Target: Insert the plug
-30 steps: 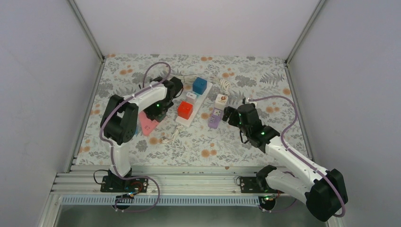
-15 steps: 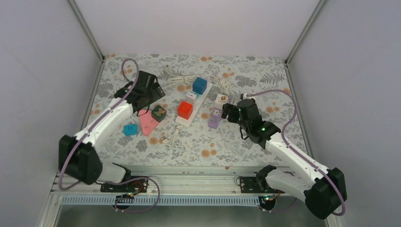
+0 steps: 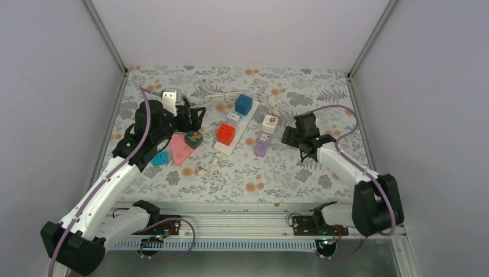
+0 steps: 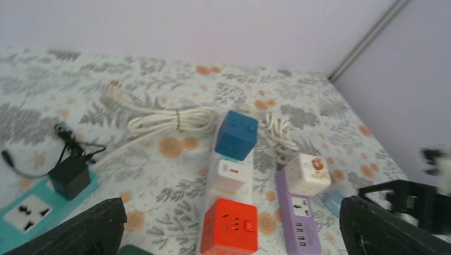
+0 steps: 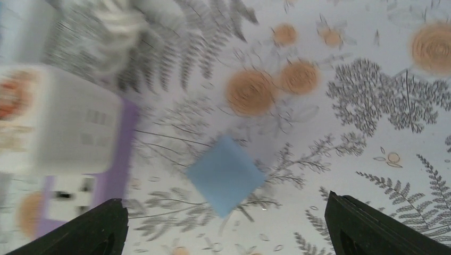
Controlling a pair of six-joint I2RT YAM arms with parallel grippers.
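In the left wrist view, the left gripper point(image 4: 232, 218) was spread wide and held nothing. At lower left a black plug point(image 4: 68, 176) sat in the teal power strip point(image 4: 26, 210). Further right, a white cube plug point(image 4: 308, 174) sat on the purple power strip point(image 4: 299, 226). The right gripper point(image 5: 226, 212) was also spread wide and empty. A small blue square point(image 5: 226, 175) lay on the counter point(image 5: 345, 133) between its fingers.
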